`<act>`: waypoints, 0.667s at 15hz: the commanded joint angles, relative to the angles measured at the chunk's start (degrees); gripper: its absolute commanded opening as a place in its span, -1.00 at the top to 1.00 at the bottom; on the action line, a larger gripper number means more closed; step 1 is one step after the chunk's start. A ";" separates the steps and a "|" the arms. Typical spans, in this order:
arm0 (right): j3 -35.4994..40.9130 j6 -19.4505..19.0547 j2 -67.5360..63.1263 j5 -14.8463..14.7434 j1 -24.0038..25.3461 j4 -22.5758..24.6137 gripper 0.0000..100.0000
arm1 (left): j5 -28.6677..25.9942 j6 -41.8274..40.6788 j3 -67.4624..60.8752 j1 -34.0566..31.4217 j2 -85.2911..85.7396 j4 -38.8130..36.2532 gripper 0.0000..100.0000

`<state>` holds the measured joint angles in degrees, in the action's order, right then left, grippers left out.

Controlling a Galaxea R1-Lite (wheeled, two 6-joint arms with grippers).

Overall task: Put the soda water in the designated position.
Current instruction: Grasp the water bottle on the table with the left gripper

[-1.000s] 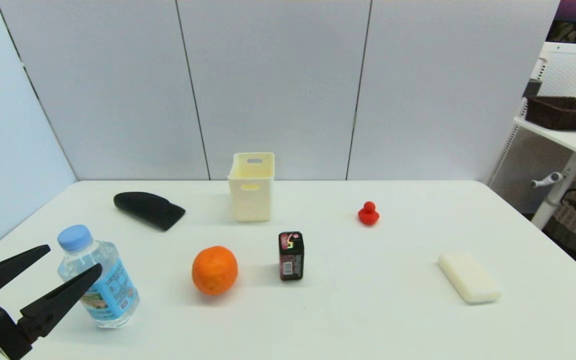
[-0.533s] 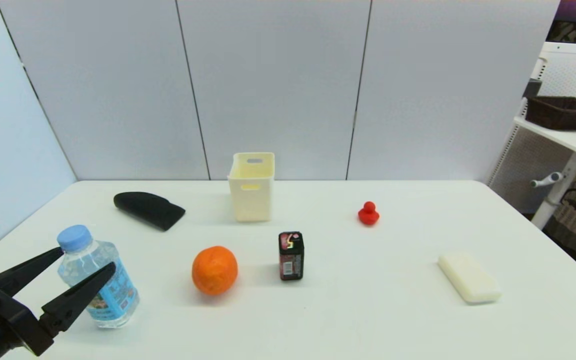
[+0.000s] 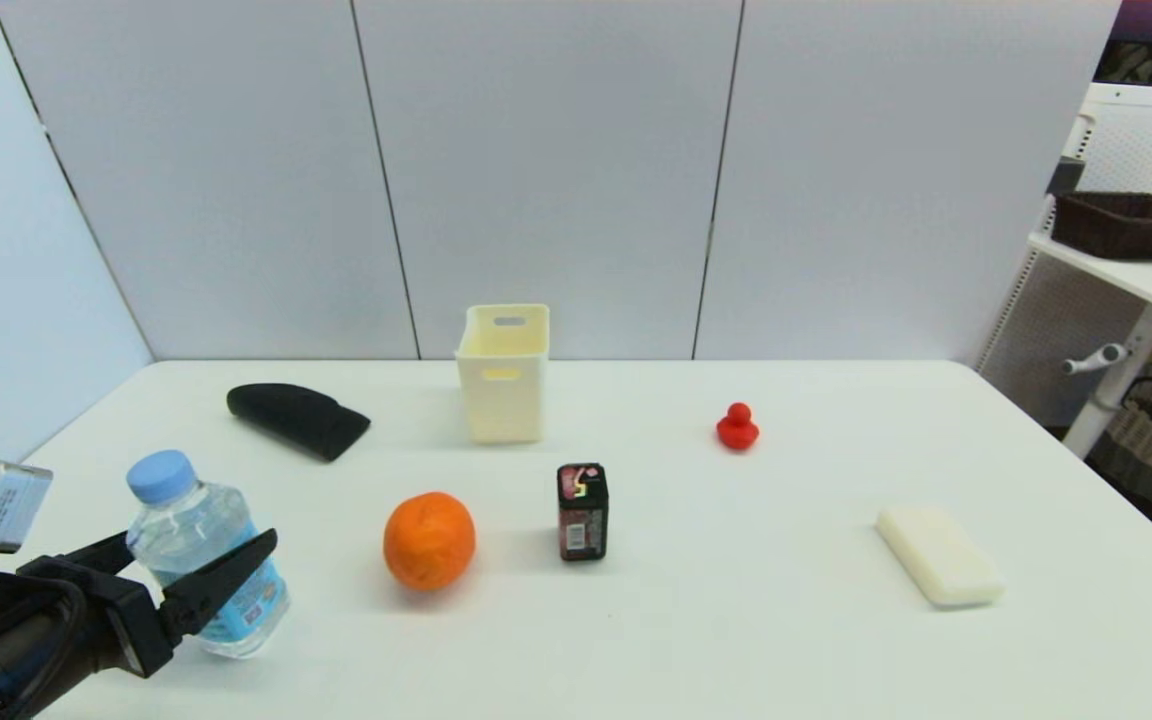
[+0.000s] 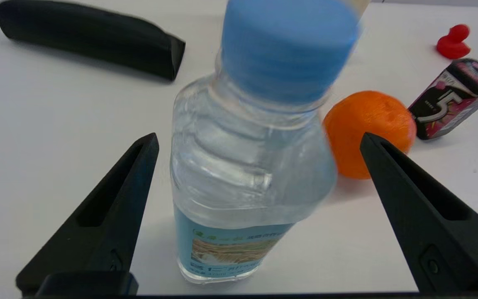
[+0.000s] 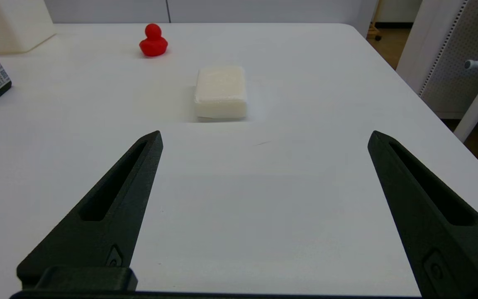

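Head view: the soda water [image 3: 204, 553] stands near the bench's [image 3: 736, 620] front-left corner, left claw [image 3: 198, 558] around it. Left wrist view: fingers [image 4: 110, 216] spread wide, bottle tilted between, neither touching. Right wrist view: right claw [image 5: 264, 139] released above bare bench.

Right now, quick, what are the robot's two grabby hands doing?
Left gripper: open, fingers either side of the bottle, not gripping it yet.
Right gripper: open, empty, over bare table.

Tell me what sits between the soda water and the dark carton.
The orange lies between the soda water and the dark carton; otherwise bare white table. The head view shows it best.
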<state>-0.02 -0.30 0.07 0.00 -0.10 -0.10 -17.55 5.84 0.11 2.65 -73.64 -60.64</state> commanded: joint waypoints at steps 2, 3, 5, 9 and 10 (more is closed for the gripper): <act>0.02 -0.05 0.10 0.00 0.01 0.01 -1.00 | -0.02 0.31 0.51 -0.01 -5.19 -0.71 -1.00; 0.02 -0.05 0.10 0.00 0.01 0.01 -1.00 | -0.02 0.66 1.03 -0.01 -6.34 -1.68 -1.00; -0.06 -0.05 0.10 0.00 0.01 0.01 -1.00 | 0.06 1.46 1.21 -0.01 -8.09 -3.88 -1.00; 0.02 -0.05 0.10 0.00 0.01 0.01 -1.00 | 0.06 2.25 1.21 -0.01 -9.94 -6.60 -1.00; 0.02 -0.05 -0.07 0.00 0.01 0.01 -1.00 | 0.06 2.33 1.21 -0.01 -10.20 -6.86 -1.00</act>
<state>-0.02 -0.33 0.07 0.00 -0.10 -0.10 -17.38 8.01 1.29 2.63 -82.69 -66.84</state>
